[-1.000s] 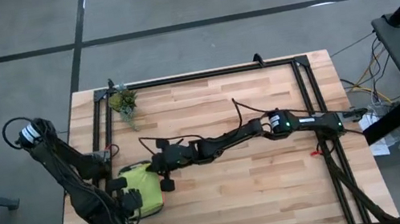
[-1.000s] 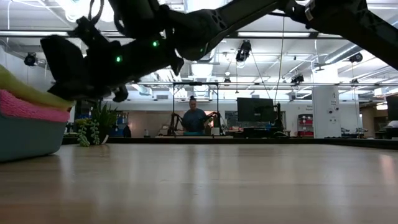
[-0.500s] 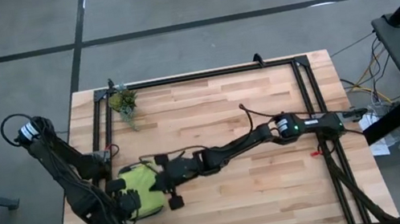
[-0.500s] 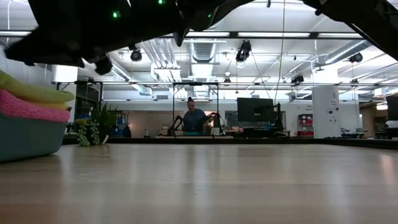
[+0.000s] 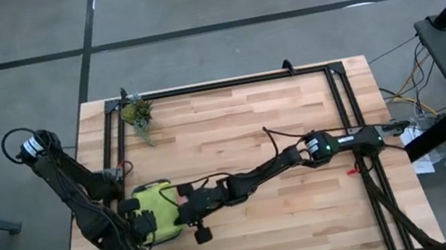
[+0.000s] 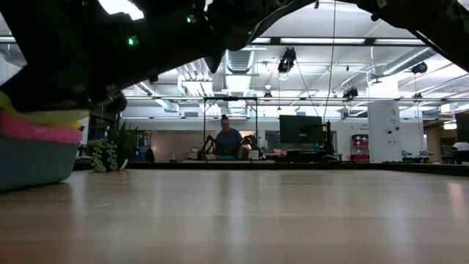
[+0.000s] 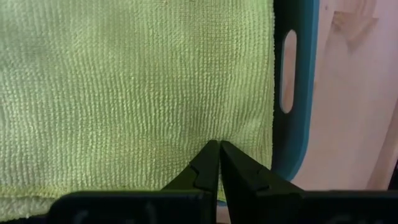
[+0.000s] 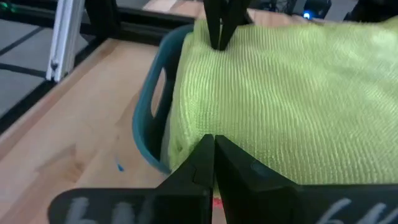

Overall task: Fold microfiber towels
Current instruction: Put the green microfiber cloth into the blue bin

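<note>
Left hand (image 7: 219, 149): fingers pressed together, pinching nothing, tips poised over the lime green microfiber towel (image 7: 130, 93) near its edge. In the high view this hand (image 5: 142, 222) sits at the 9 o'clock side of the towel pile, low on the counter's left.

Right hand (image 8: 213, 144): fingers likewise pressed together with nothing between them, tips at the near edge of the same towel. In the high view it (image 5: 181, 215) reaches in from 3 o'clock, the long dark arm stretched across the counter from the right.

Lime green microfiber towel (image 5: 157, 210): lies flat as the top layer in the teal rectangular plastic tray (image 7: 303, 93) (slotted handle visible in the tray's end wall). The two hands face each other across it.

Pink microfiber towel (image 6: 37, 129): seen from the low view as a band beneath a yellow-green layer (image 6: 44, 116), both above the tray wall (image 6: 33, 161).

Small green potted plant (image 5: 138, 114): at roughly 12 o'clock from the tray, near the far-left corner of the light wooden counter (image 5: 294, 222).

Person (image 6: 229, 139): seated in the room far behind the counter.
</note>
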Robot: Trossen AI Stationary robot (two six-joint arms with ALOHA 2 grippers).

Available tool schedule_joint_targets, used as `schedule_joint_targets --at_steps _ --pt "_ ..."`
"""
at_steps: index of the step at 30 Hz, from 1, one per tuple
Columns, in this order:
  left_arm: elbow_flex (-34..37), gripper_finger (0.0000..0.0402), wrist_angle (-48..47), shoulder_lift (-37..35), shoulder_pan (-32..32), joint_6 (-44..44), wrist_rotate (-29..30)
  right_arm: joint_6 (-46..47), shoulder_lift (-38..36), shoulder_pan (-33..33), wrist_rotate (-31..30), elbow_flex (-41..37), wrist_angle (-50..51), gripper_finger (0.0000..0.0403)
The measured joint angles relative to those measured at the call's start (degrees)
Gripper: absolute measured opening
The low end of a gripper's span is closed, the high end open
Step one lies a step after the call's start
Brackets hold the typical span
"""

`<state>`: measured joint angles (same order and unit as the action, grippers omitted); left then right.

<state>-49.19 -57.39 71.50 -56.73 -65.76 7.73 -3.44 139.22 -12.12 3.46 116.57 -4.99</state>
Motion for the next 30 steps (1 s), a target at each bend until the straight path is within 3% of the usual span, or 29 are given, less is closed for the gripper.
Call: schedule_joint_targets --at_steps 7,12,22,26,30 --pt "-0.9 0.0004 -1.1 -0.1 0.0 -0.1 -3.4 -1.2 -0.9 0.0 -0.5 0.0 2.1 0.0008" --pt "-3.4 0.0004 -6.9 -0.4 0.0 -0.1 -3.3 -2.3 -2.4 0.0 -0.8 0.3 3.1 0.0008" --pt "-3.7 0.0004 -22.3 -1.3 1.4 -5.1 8.5 -7.2 -5.0 3.3 -6.5 0.4 4.0 0.0009" --pt "-2.0 0.0004 -22.6 -1.5 2.6 -5.9 15.3 -5.7 -4.3 6.5 -6.3 0.3 2.7 0.0009" --pt "1.2 0.0004 -22.5 -1.3 4.4 -6.0 16.4 -3.8 -3.0 8.6 -4.2 0.3 0.8 0.0009"
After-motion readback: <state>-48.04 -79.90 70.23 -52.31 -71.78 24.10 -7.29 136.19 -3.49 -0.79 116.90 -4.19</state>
